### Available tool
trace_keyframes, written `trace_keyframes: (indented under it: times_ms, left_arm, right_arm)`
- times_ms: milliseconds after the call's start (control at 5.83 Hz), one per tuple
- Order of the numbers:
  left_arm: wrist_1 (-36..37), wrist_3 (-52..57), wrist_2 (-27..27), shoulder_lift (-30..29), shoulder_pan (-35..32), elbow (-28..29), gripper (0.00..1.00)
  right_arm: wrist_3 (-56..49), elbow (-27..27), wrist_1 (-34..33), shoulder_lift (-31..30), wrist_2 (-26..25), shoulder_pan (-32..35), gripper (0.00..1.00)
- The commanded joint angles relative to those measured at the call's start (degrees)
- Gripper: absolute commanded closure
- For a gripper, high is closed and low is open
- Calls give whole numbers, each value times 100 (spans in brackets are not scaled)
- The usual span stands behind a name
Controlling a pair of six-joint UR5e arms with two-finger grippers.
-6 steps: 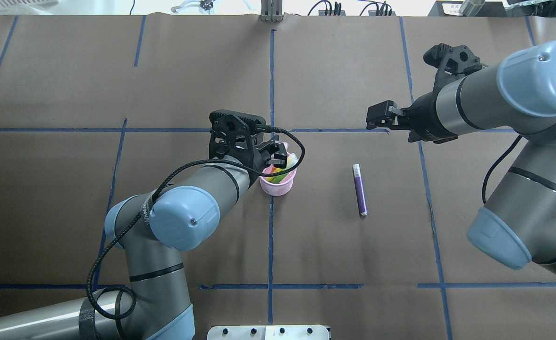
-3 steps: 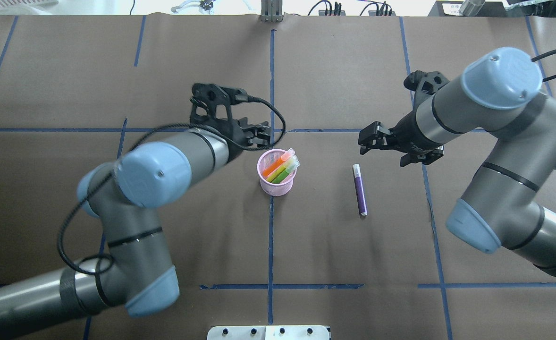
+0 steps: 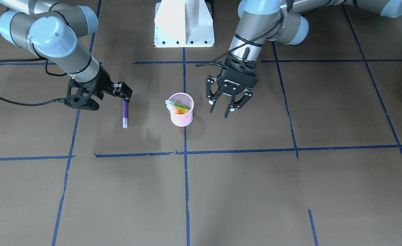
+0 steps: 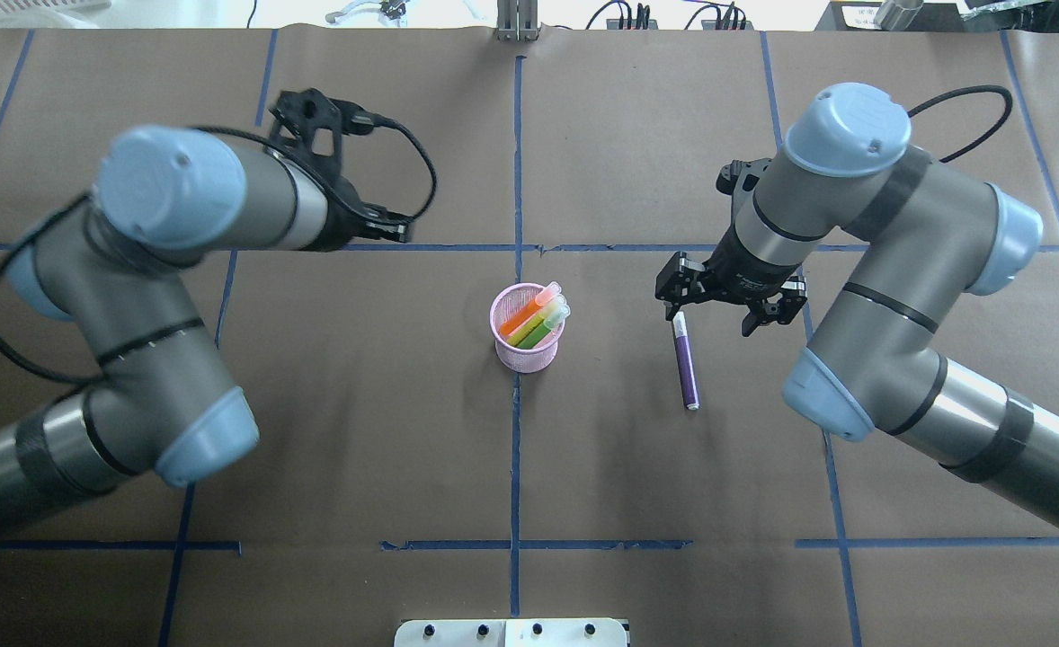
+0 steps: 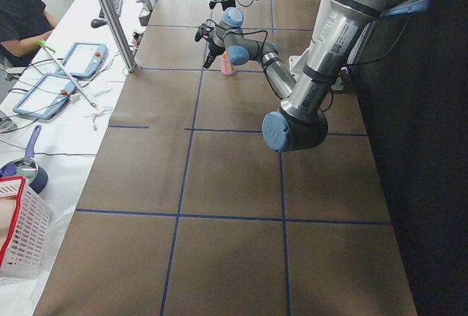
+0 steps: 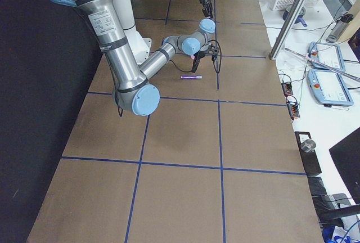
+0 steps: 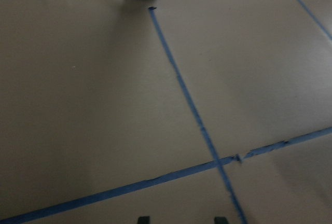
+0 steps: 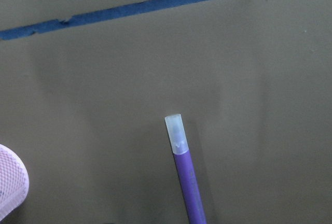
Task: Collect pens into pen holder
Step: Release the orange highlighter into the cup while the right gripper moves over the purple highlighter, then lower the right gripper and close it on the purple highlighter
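The pen holder stands upright near the centre of the table. The orange pen and green pen lean inside it, cap ends up. The purple pen lies flat on the table, apart from the holder on the right arm's side. The right tool hangs over its cap end; it is released. The left tool is released, jaws spread, grasping nothing.

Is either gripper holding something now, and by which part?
Nothing is held. The left gripper is open and empty, apart from the pen holder. The right gripper hangs over one end of the purple pen, which lies free on the table.
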Motion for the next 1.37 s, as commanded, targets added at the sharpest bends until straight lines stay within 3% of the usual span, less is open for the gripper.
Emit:
trace_keyframes:
  times_ms: [0, 171, 343, 857, 1200]
  left_arm:
    - [396, 326, -391, 262, -311, -299, 42]
    - [396, 317, -391, 280, -310, -405, 42]
    - [396, 299, -391, 281, -310, -475, 42]
    - [396, 299, -356, 289, -310, -529, 42]
    - [396, 299, -277, 289, -319, -529, 42]
  right_arm:
    - [-509, -858, -159, 468, 341, 34, 5]
    - [-755, -1332, -142, 619, 430, 25, 7]
    - [-758, -1433, -159, 673, 570, 17, 16]
    - [-758, -1443, -142, 595, 589, -141, 61]
    - [-775, -1478, -142, 586, 589, -150, 60]
